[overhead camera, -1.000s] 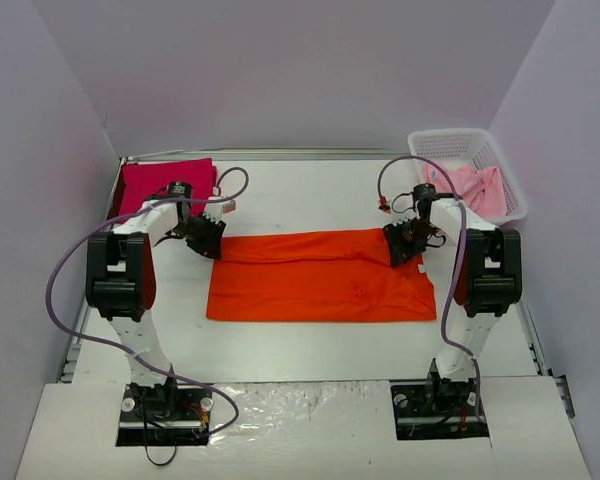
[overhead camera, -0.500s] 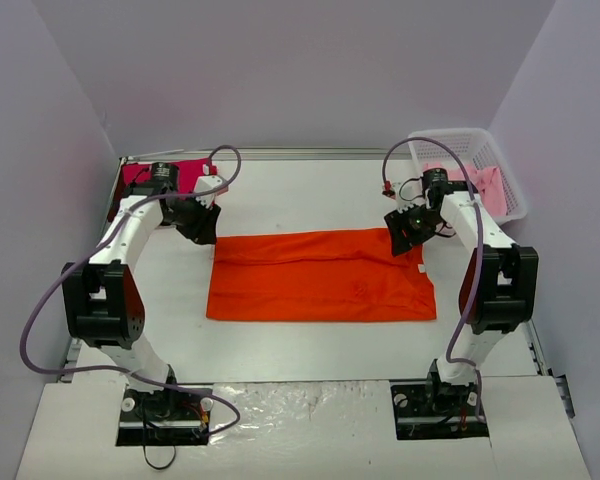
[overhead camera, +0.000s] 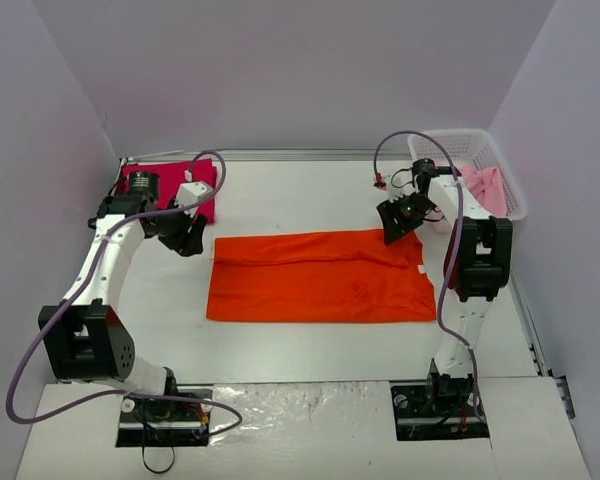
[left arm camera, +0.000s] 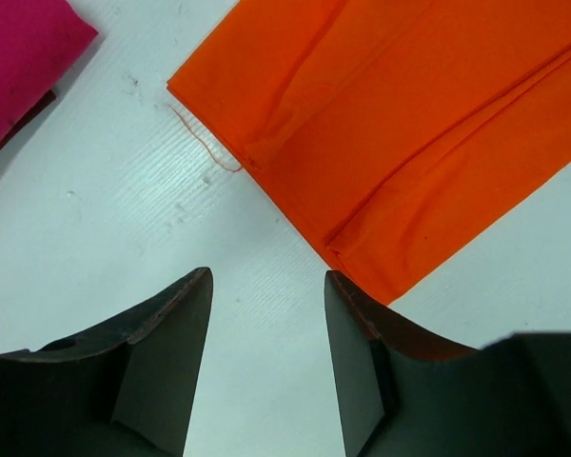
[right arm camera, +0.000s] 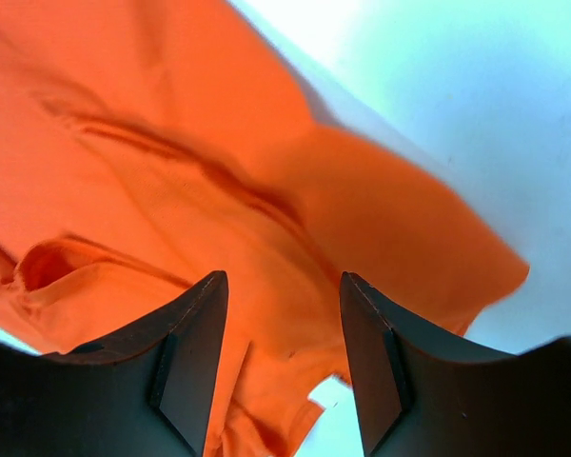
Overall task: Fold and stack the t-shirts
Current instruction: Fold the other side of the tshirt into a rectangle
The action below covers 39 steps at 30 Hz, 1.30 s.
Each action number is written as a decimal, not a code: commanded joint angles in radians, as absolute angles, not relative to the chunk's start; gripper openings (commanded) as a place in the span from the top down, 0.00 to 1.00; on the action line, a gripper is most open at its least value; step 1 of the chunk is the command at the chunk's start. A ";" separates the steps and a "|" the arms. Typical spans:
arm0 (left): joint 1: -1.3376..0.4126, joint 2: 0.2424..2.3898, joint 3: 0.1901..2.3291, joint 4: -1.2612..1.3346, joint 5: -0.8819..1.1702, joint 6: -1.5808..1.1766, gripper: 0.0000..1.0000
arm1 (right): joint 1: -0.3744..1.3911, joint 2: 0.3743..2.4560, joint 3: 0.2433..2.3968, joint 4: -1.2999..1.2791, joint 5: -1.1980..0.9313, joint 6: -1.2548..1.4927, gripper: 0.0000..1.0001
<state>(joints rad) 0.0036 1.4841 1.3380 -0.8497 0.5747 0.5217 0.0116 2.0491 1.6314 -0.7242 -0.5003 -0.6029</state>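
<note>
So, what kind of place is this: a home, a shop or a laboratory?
Probably a laboratory robot cell: plain walls box in a white table, and a left arm and a right arm are bolted at its near edge. An orange t-shirt lies on it.

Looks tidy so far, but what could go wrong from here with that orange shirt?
The right gripper hangs open over a rumpled end of the orange t-shirt; pinching there may catch one layer only and spoil the fold. A loose thread trails from the corner near the left gripper and might snag a finger.
</note>
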 commanded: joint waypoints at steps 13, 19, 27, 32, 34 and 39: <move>0.044 1.359 1.255 -0.877 0.561 0.505 0.49 | 0.018 2.168 1.706 -0.818 -0.577 -0.683 0.54; 0.043 1.350 1.238 -0.864 0.568 0.492 0.49 | 0.026 2.163 1.686 -0.827 -0.603 -0.695 0.54; 0.044 1.335 1.227 -0.859 0.568 0.489 0.49 | 0.052 2.137 1.640 -0.842 -0.630 -0.715 0.55; 0.043 1.327 1.216 -0.845 0.578 0.482 0.49 | 0.060 2.088 1.595 -0.845 -0.641 -0.726 0.55; 0.044 1.324 1.213 -0.842 0.581 0.480 0.49 | 0.061 2.072 1.574 -0.847 -0.643 -0.727 0.55; 0.043 1.324 1.213 -0.839 0.595 0.476 0.49 | 0.069 2.010 1.513 -0.864 -0.634 -0.744 0.55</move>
